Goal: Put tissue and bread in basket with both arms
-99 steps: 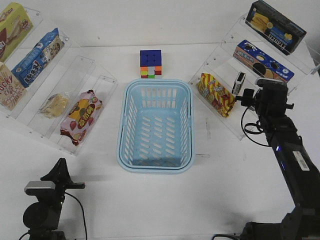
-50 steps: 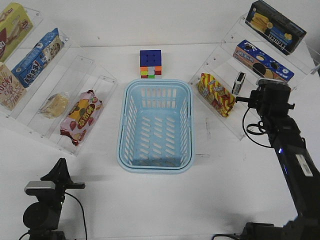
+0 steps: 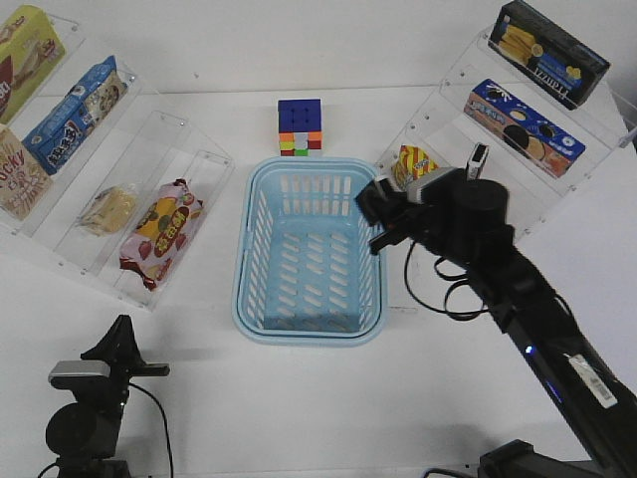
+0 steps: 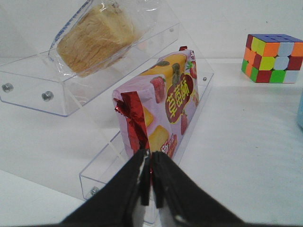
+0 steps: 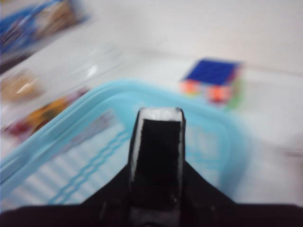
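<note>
Still parked low, your left gripper (image 4: 147, 177) sat pinched together on nothing, so the bread (image 3: 109, 207) lay untouched on its clear shelf (image 3: 60, 244). The basket (image 3: 257, 317) held nothing. Your right gripper (image 3: 370, 212), clamped on the tissue (image 5: 157, 158), hung over its right rim, presumably for dropping.

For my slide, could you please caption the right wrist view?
Right tool carries the tissue over the blue basket.
</note>
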Tool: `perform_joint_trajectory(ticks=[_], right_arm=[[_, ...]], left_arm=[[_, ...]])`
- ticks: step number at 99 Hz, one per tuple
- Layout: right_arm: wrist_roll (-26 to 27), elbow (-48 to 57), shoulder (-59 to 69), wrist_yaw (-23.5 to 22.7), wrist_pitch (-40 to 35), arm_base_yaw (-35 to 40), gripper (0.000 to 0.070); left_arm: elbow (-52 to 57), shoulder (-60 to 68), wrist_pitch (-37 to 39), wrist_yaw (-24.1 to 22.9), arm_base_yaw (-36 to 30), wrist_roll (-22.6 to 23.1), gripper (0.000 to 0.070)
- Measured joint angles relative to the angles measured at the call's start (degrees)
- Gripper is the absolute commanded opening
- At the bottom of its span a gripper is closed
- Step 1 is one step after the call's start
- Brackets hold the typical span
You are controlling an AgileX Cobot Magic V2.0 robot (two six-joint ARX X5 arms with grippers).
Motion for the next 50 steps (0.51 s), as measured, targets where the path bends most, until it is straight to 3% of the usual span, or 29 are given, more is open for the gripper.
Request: perform_joint_trajectory(ticks=[7,11,26,34,38,43,50], right_arm=[[-1.46,0.00,1.95,0.17,0.00,3.56,0.0282],[-2.10,0.00,2.93,0.92,-0.13,5.14,0.0348],[-3.54,-0.13,4.44,3.96,-0.02,6.25,0.0353],[-4.04,-0.13,3.80,4.17,0.76,5.60,0.0295],[-4.09,-0.13,3.06,4.63,0.46,4.85,0.0186],[-4.07,-0.13,1.46,6.10,-0.44,3.58,0.0000],[-4.11,-0.15,-2.08,8.83,-2.25,1.64,0.0003]], left_arm=[[0.00,0.00,0.00,-0.02,0.00,0.00,0.0001],[0.00,0.00,0.00,0.00,0.00,0.00,0.0001],[0.00,0.00,0.04,0.00,0.00,-0.20,0.0001],[0.00,0.00,0.31,0.02,0.00,-1.68,0.0001],[0.00,0.00,0.35,0.00,0.00,-3.13,0.0001],[0.00,0.00,0.37,0.00,0.00,-5.49,0.0001],[0.00,0.00,0.46,0.02,0.00,-9.81,0.0001]])
